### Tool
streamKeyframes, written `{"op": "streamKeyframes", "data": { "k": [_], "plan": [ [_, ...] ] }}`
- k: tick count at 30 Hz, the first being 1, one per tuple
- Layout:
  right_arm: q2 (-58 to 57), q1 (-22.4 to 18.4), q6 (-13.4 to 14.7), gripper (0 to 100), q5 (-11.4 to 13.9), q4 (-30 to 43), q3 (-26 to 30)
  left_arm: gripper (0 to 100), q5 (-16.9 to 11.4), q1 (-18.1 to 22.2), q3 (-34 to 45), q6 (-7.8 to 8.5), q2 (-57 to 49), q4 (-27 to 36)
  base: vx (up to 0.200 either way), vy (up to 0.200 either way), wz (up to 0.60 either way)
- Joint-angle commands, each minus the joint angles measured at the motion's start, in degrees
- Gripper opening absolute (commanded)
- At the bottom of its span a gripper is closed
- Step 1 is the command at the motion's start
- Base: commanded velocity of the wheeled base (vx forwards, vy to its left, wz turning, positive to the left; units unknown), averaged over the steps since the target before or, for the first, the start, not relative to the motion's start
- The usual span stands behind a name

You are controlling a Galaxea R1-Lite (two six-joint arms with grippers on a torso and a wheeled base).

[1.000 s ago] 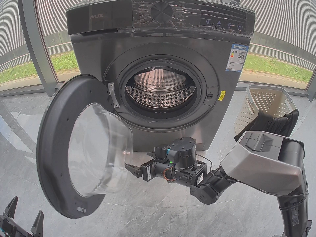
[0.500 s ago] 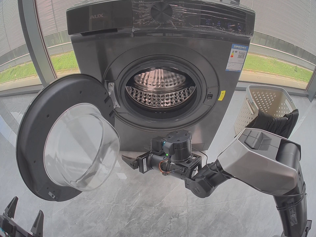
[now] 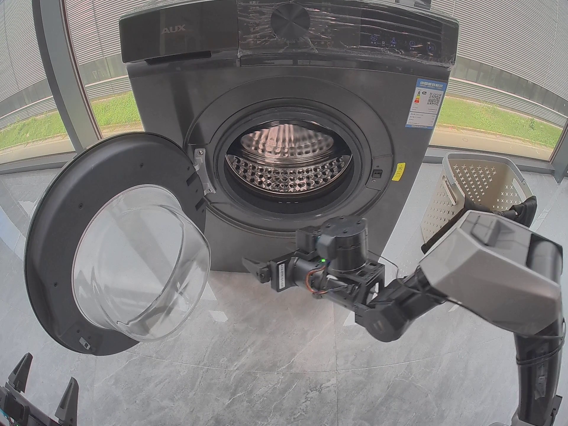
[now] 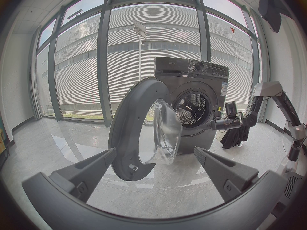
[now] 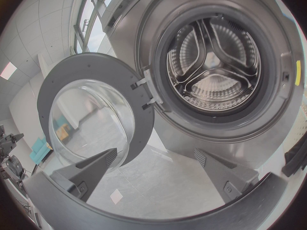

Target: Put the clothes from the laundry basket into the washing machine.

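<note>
- Dark grey metal washing machine (image 3: 171,96), glossy black top panel (image 3: 195,28).
- Silver steel drum (image 3: 289,173), dotted with small holes.
- Cream plastic laundry basket (image 3: 479,187), hole-patterned walls.
- Black clothes (image 3: 525,210).
- Pale grey marble-veined floor tiles (image 3: 266,362).

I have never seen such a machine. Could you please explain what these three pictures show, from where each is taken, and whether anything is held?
It is a robot with two arms, facing a washing machine whose door stands open. One picture looks down from its head; the other two come from cameras on its wrists, so each shows that arm's own two fingers in front. The right gripper hovers low before the empty drum; the left gripper is low at the robot's left. Both are open and hold nothing. On the grey floor, right of the machine, stands a white laundry basket with dark clothes draped over its rim.
</note>
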Motion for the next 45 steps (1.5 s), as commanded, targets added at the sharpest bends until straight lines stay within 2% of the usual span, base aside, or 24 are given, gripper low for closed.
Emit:
{"op": "streamKeyframes", "data": {
  "k": [1,5,11,12,13,18,19,25,27,30,32,33,37,40,41,42,45],
  "plan": [
    [-19.8,-7.56,-3.76,100,-0.71,-0.97,16.84,100,-0.02,0.01,1.01,0.0,-1.04,0.0,0.0,0.0,0.0],
    [-30.43,-14.24,-5.43,100,-0.63,-3.78,28.61,100,-0.02,0.01,1.01,0.0,-1.04,0.0,0.0,0.0,0.0],
    [-47.92,-21.8,-6.4,100,-0.54,-5.36,46.19,100,0.07,0.01,1.01,0.09,-1.04,0.0,0.0,0.0,0.0],
    [-47.92,-21.8,-6.4,100,-0.54,-5.36,46.19,100,0.07,0.01,1.01,0.09,-1.04,0.0,0.0,0.0,0.0],
    [-54.43,-23.82,-7.63,100,-0.36,-4.75,50.32,100,0.07,0.01,1.01,0.09,-1.04,0.0,0.0,0.0,0.0],
    [-68.49,-28.66,-8.77,100,0.08,-4.31,57.97,100,0.07,0.01,1.01,0.09,-1.04,0.0,0.0,0.0,0.0],
    [-68.84,-28.83,-8.86,100,0.08,-4.31,58.23,100,0.07,0.01,1.01,0.09,-1.04,0.0,0.0,0.0,0.0],
    [-86.68,-31.38,-8.95,100,0.34,-0.79,68.6,100,0.07,0.01,1.01,0.0,-1.04,0.0,0.0,0.0,0.0],
    [-90.9,-31.99,-8.95,100,0.34,1.58,69.57,100,0.07,0.01,1.01,0.0,-1.04,0.0,0.0,0.0,0.0],
    [-103.56,-32.96,-8.95,100,0.43,12.57,69.57,100,0.07,0.01,1.01,-0.09,-1.04,0.0,0.0,0.0,0.0],
    [-107.07,-33.4,-8.95,100,0.52,15.91,69.57,100,0.07,0.01,1.01,-0.09,-1.04,0.0,0.0,0.0,0.0],
    [-112.35,-34.02,-8.95,100,0.87,22.06,69.57,100,-0.02,0.01,1.01,-0.09,-1.04,0.0,0.0,0.0,0.0],
    [-122.63,-35.86,-9.04,100,1.84,32.96,69.57,100,-0.02,0.01,1.01,-0.09,-1.04,0.0,0.0,0.0,0.0],
    [-128.34,-36.74,-9.12,100,2.1,40.25,69.57,100,-0.02,0.01,1.01,-0.09,-1.04,0.0,0.0,0.0,0.0],
    [-128.34,-36.74,-9.12,100,2.1,40.25,69.57,100,-0.02,0.01,1.01,-0.09,-1.04,0.0,0.0,0.0,0.0],
    [-130.54,-37.71,-9.04,100,2.63,43.86,69.57,100,-0.02,0.01,1.01,-0.18,-1.04,0.0,0.0,0.0,0.0],
    [-132.65,-40.87,-9.3,100,4.21,47.72,69.57,100,-0.02,0.01,1.01,-0.18,-1.04,0.0,0.0,0.0,0.0]
  ]
}}
